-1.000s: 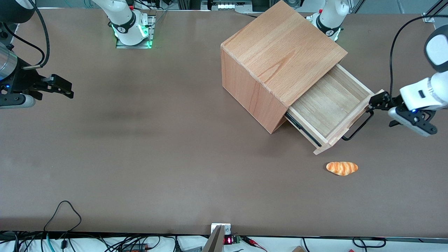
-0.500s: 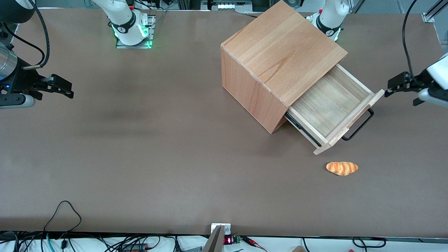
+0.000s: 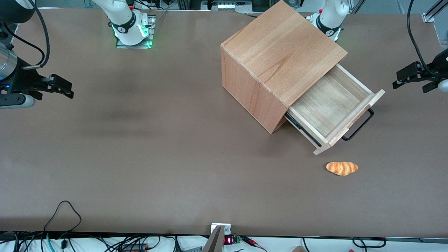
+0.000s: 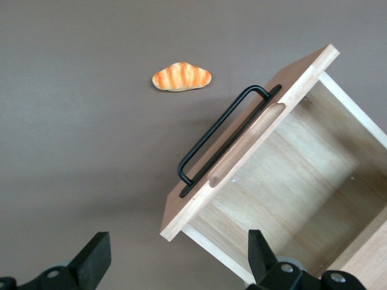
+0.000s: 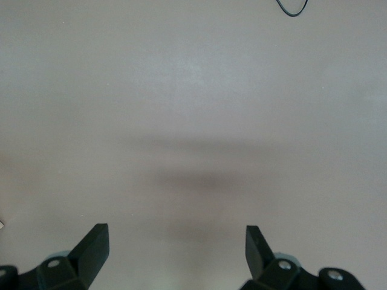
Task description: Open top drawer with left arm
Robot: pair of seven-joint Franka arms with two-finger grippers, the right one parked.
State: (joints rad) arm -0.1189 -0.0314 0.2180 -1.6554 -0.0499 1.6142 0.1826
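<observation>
- High above the working arm's end of the desk (image 3: 175,157), my pincer (image 3: 407,77) hangs spread wide with nothing in it.
- Below it and toward the cabinet (image 3: 280,59), the top drawer (image 3: 329,105) stands pulled well out, its handle (image 4: 221,134) untouched.
- I judge the opening done; next I'd only park the arm clear, avoiding the bread roll (image 3: 342,168).

Even, diffuse overhead light; soft shadows lie under the cabinet (image 3: 276,70) and the gripper (image 3: 407,78); focus stays sharp.
</observation>
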